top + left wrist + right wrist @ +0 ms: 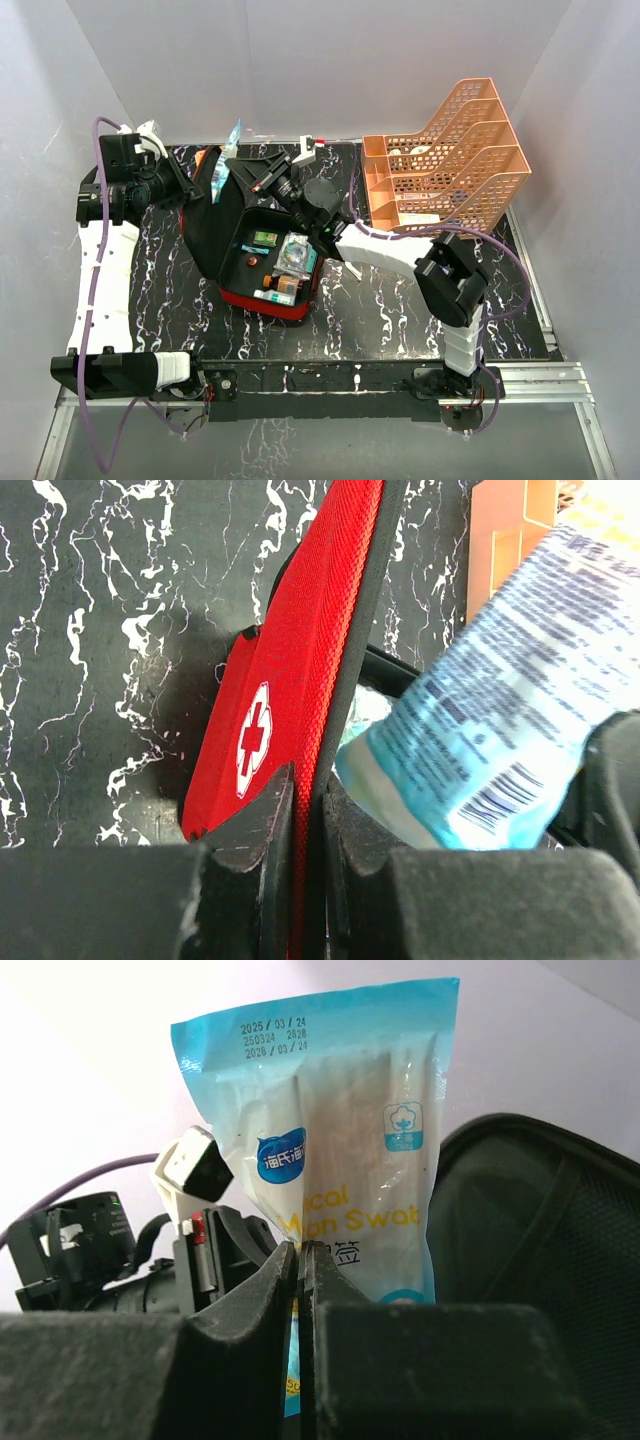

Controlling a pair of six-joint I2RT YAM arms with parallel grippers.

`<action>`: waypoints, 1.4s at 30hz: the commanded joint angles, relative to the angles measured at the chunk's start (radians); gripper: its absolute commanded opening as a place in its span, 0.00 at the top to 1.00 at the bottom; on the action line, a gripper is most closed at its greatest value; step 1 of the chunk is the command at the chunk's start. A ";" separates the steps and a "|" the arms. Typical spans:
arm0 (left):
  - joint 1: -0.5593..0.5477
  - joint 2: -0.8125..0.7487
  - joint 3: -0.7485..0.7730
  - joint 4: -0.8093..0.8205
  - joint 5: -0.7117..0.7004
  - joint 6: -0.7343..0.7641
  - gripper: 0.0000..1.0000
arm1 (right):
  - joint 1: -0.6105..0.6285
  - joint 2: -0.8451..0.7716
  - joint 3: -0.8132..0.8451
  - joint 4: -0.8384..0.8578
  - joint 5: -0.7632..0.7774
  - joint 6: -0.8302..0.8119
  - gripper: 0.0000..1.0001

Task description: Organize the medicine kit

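The medicine kit (262, 303) lies open at mid-table (390, 310), its lid raised. The left end effector (308, 800) is clamped on the lid's red edge. The right end effector (300, 1260) pinches a blue cotton-swab packet (330, 1130) upright beside the lid's black lining.

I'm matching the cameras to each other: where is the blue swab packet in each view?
Top external: swab packet upper centre-left, just above the raised lid.
Left wrist: right half, beside the lid's red outside.
Right wrist: centre, left of the lid's black lining.
Shared landmark: the lid.
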 commanded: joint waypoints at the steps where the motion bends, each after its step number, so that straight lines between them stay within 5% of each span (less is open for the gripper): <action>1: -0.001 -0.013 0.044 -0.020 0.019 0.000 0.99 | 0.008 0.019 0.052 0.146 -0.034 0.055 1.00; 27: 0.000 -0.010 0.060 -0.047 0.028 0.001 1.00 | 0.017 0.123 0.049 0.307 -0.130 0.090 1.00; 42: -0.001 -0.004 0.071 -0.029 0.023 -0.007 1.00 | 0.087 0.092 -0.005 0.168 -0.149 0.171 1.00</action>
